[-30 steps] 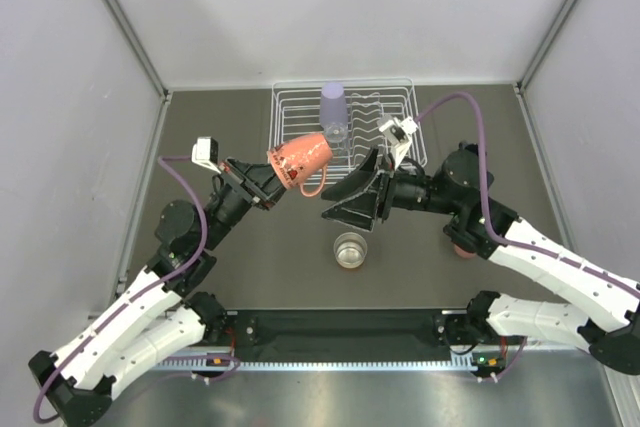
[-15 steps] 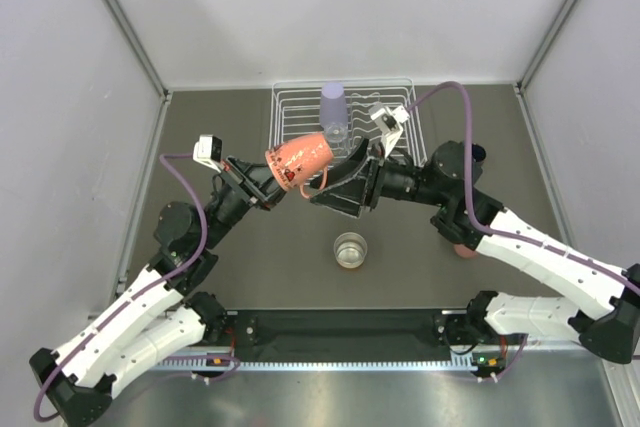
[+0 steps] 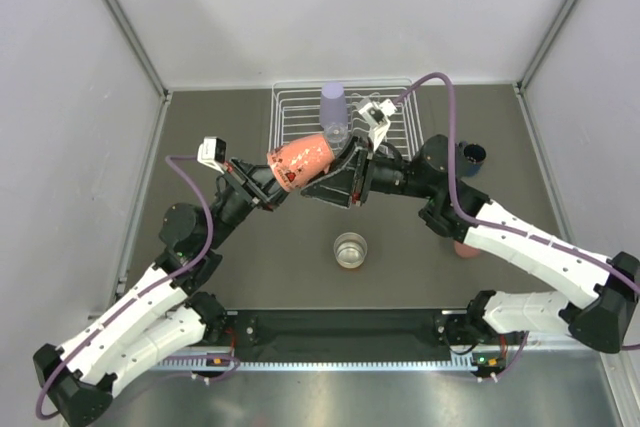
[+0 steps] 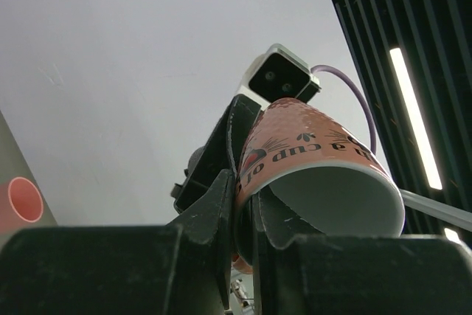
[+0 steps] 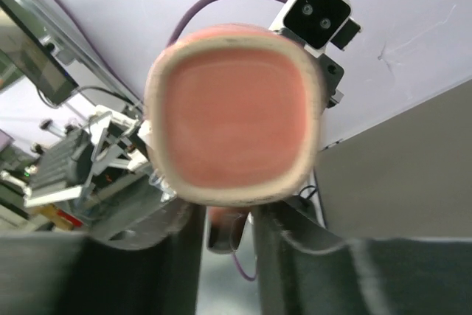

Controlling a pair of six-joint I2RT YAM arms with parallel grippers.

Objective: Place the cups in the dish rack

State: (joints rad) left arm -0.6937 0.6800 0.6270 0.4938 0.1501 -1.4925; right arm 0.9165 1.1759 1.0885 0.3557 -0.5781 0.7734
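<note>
Left gripper (image 4: 243, 201): clamped on the rim wall of the salmon-pink handled mug (image 4: 306, 156).
Right gripper (image 5: 227, 237): jaws narrow, set astride the handle; a firm grip cannot be told.
Mug place: held aloft just before the white wire dish rack (image 3: 290, 112).
Handling: judged stiff, glossy and breakable; best taken by handle or rim.

The right arm (image 3: 440, 172) has swung left, carrying the right gripper (image 3: 322, 187) from a short gap on the right of the salmon-pink mug (image 3: 298, 159) up against the mug's base end. Its jaws have drawn in from wide to narrow on either side of the handle (image 5: 225, 230); whether they pinch it cannot be told. Well right of the salmon-pink mug, a dark blue mug (image 3: 472, 157) has come out from under the arm.
</note>
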